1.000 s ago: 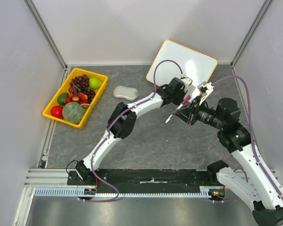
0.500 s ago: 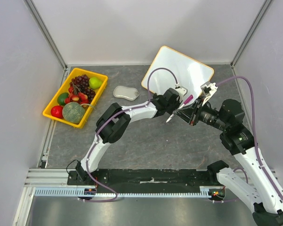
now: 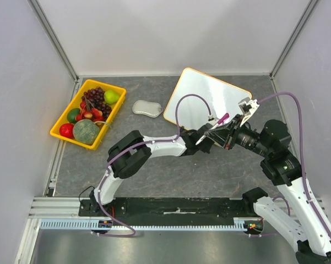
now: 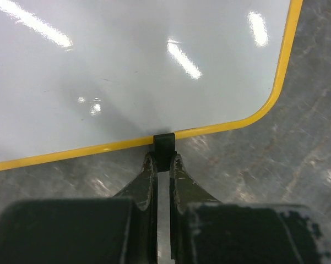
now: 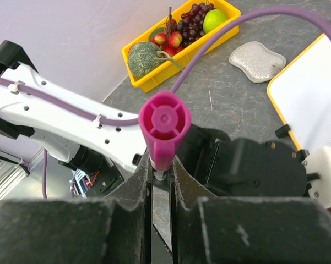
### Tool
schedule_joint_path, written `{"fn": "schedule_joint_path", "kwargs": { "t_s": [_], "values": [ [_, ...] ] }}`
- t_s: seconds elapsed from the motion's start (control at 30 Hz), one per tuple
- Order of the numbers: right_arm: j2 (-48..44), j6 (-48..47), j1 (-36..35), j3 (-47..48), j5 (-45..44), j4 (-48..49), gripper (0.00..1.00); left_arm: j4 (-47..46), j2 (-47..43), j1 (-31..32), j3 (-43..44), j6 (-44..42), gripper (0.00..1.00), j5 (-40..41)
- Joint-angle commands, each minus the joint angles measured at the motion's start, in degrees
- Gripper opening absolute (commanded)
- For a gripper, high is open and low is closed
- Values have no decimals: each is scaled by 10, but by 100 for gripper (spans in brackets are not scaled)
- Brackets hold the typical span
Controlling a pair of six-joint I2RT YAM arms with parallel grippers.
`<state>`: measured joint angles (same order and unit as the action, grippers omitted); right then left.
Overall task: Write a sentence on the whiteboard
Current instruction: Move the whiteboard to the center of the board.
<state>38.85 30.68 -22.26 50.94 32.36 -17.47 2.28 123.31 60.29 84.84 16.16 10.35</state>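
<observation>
Left end effector [image 4: 162,162] is pinched on the blank whiteboard's [image 4: 126,71] black clip foot [image 4: 165,144] at 1 o'clock on the worktop [image 3: 176,176], right end effector [image 5: 162,170] clamps the magenta marker [image 5: 164,124], so I'd guess setup, with tip-to-board contact next.

A large, flat, glossy white whiteboard [image 4: 126,71] with a thin yellow-orange rim fills the upper part of the view, with bright streaks of light reflected on its surface. One rounded corner shows at the right. A small black clip foot [image 4: 165,144] sits on the near rim at mid-frame. Two dark, worn fingers [image 4: 146,181] of the left arm reach up from the bottom edge, nearly together, their tips pinching the clip foot from either side. Below and to the right lies the grey, mottled, stone-patterned tabletop [image 4: 275,165].
</observation>
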Motion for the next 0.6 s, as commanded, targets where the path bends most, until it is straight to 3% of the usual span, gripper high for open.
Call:
{"fn": "schedule_joint_path", "kwargs": {
  "t_s": [0.0,0.27,0.3,0.37,0.47,0.57],
  "values": [
    [-12,10,1,25,7,-1,0,38,-14,56,-26,91,2,7],
    [-18,8,1,27,7,-13,0,46,19,87,19,120,2,3],
    [-19,7,2,28,7,-15,0,50,19,86,21,120,6,4],
    [-19,7,2,28,7,-16,0,51,7,88,10,120,21,15],
    [-18,5,1,29,8,-17,0,39,-27,88,-30,121,54,37],
    [-13,3,2,29,8,-16,0,26,-70,87,-78,123,70,55]
  ]
}}
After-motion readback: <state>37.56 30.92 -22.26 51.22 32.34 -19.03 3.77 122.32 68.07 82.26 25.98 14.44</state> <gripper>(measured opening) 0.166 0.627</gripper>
